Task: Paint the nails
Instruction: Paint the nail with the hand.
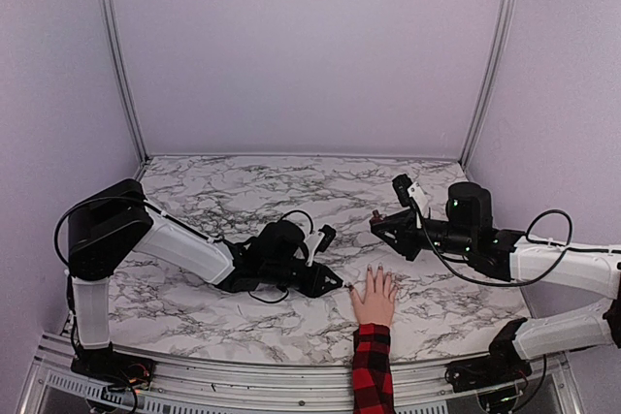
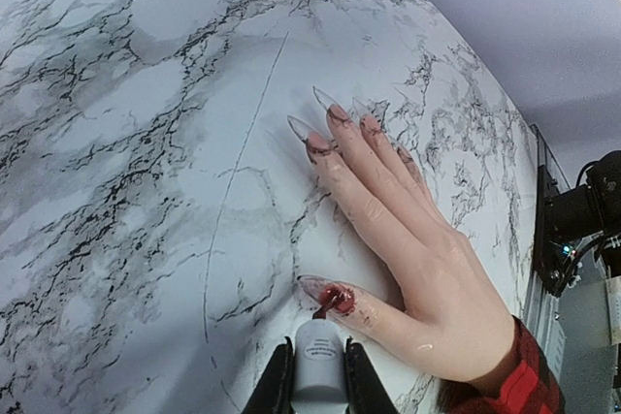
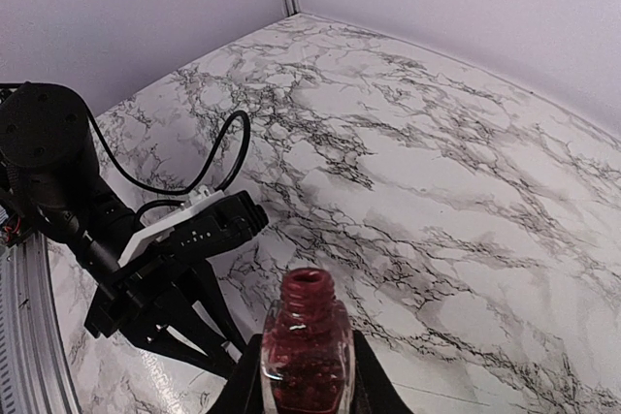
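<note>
The bench [image 1: 243, 186] is patterned as white marble, run through with grey and black veins, and it forms the bottom of a small enclosure. A plain, pale lilac back wall [image 1: 310, 46] rises behind it. The left wall [image 1: 49, 94] and the right wall [image 1: 572, 94] are the same colour. A slim metal left post [image 1: 118, 55] and right post [image 1: 490, 55] stand in the rear corners. A grey metal rail [image 1: 243, 375] runs along the near edge. The light is soft and even, and the bench shows a faint sheen.
</note>
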